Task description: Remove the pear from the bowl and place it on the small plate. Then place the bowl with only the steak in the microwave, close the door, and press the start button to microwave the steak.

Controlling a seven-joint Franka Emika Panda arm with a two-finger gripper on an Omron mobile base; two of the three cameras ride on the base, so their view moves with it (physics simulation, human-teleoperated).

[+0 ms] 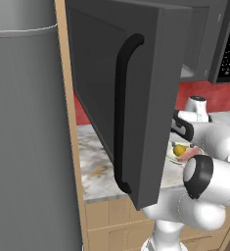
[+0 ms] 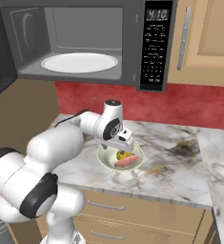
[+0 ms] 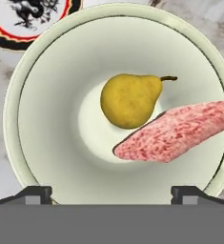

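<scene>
The pear [image 3: 128, 101] lies in the middle of the bowl [image 3: 46, 138], stem pointing toward the rim past the steak [image 3: 178, 132], which touches or slightly overlaps its lower side and stretches out to the bowl's rim. The pear is yellow, smooth and rounded, fat at one end and narrowing toward a short brown stem; a slippery shape to pinch. The claw [image 3: 111, 193] hovers right above the bowl with its jaws wide apart and nothing between them, the two dark tips straddling the fruit's line. The likely trouble is the steak: a finger coming down on that side could land on the meat, pinch it along with the pear, or nudge both so the fruit rolls off down the curved wall. A grip across the tapering neck could also squirt the pear out. The plate [image 3: 18, 28] sits just beyond the bowl's rim on the marble desk [image 2: 180, 162], so the carry is short. Above, the microwave [image 2: 151, 47] stands with its door [image 1: 136, 112] swung open.
</scene>
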